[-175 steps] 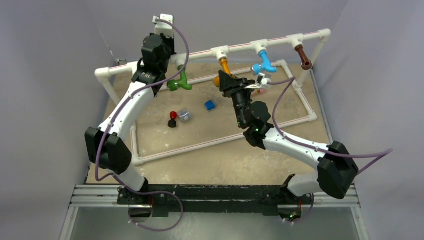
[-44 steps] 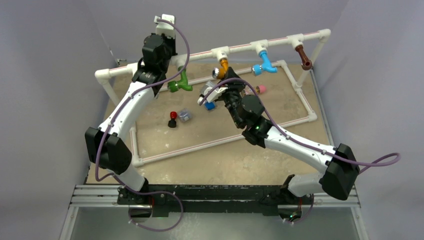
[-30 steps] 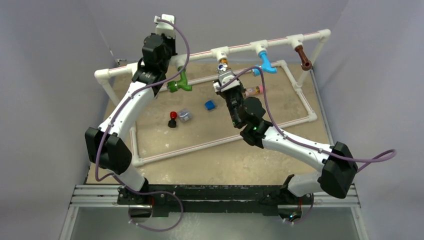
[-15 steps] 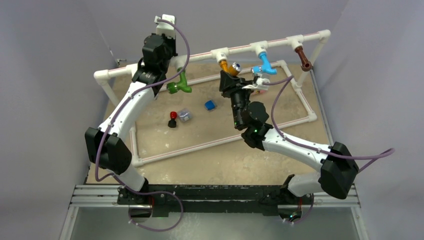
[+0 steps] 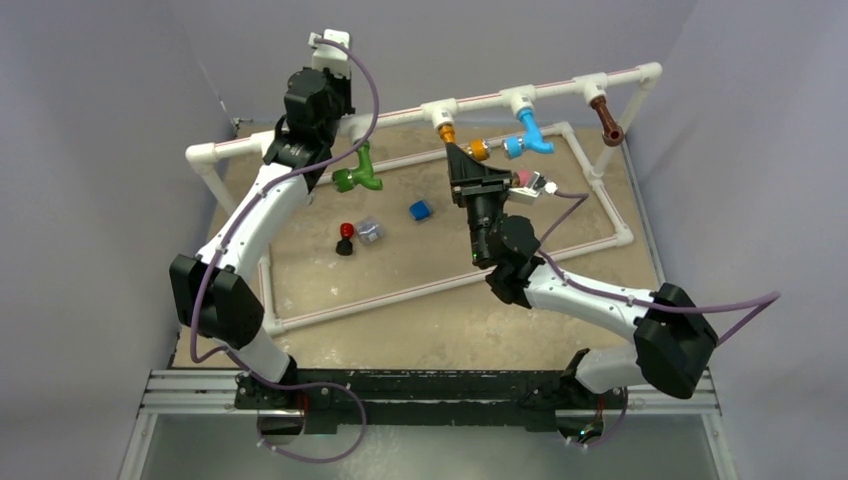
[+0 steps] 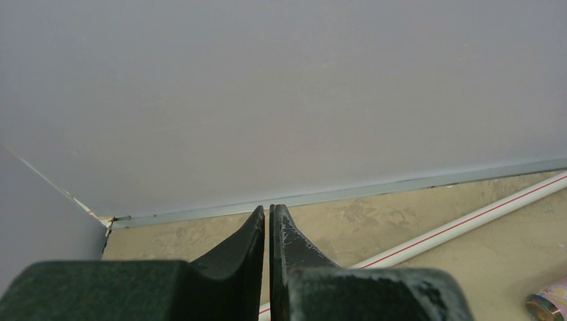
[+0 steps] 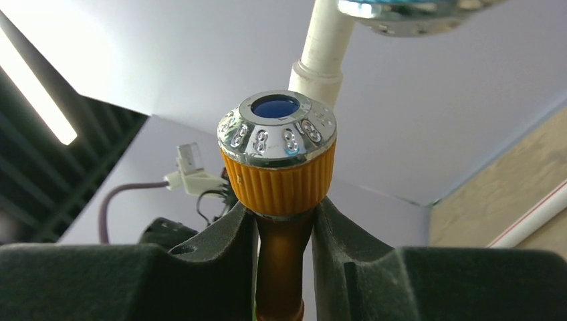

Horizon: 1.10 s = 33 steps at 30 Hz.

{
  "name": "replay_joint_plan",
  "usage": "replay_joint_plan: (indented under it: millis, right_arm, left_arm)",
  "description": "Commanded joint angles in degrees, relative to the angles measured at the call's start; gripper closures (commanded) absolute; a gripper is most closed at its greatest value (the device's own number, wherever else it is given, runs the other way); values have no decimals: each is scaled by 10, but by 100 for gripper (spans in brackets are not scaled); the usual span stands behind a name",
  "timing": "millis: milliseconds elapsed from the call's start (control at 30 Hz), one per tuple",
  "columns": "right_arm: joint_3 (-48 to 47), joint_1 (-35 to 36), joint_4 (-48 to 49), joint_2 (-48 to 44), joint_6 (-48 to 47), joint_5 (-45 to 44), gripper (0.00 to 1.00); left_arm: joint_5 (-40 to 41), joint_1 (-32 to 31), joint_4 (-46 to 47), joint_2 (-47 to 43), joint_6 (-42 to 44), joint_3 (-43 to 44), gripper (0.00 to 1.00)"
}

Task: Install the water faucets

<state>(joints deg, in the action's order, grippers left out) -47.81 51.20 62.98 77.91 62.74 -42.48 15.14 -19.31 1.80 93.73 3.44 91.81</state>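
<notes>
The orange faucet (image 7: 277,167) was gripped by its neck between the fingers of the right gripper (image 7: 284,224), just under its ridged collar and below a white pipe tee (image 5: 440,107). The left gripper (image 6: 268,224) was seen empty, fingers pressed together, near the green faucet (image 5: 358,172) — the blue faucet (image 5: 528,135) and brown faucet (image 5: 606,118) were hung from further tees.

Ridged matt plastic on the orange faucet (image 7: 279,179), capped in glossy chrome; smooth white plastic pipe (image 7: 325,50); scuffed matt black fingers (image 7: 215,257) of the right gripper (image 7: 283,224); mottled matt tabletop (image 5: 400,330)
</notes>
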Motion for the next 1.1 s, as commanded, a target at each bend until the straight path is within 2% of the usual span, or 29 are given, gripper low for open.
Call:
replay_joint_plan:
  millis: [0, 167, 367, 400, 667, 767, 900, 1067]
  right_arm:
    - [9, 9, 52, -14, 178, 72, 100]
    - [12, 1, 62, -14, 229, 80, 100]
    - [28, 0, 88, -21, 240, 72, 100]
    - [29, -1, 83, -24, 237, 71, 97]
    - [35, 0, 46, -52, 198, 71, 55]
    - [39, -1, 34, -65, 174, 78, 43]
    - [28, -1, -6, -81, 144, 94, 33]
    - [30, -1, -75, -113, 108, 97, 27]
  left_arm:
    - [-10, -1, -79, 22, -11, -26, 96]
    - [-8, -3, -77, 21, -9, -28, 95]
    - [-8, -3, -76, 21, -9, -27, 95]
    - [-8, -3, -77, 21, -8, -27, 95]
    - [-4, -3, -75, 24, -5, -28, 95]
    - [-3, -3, -75, 24, -4, -28, 95]
    - [-2, -3, -75, 25, -3, -28, 95]
    - [-1, -3, -74, 23, -2, -29, 95]
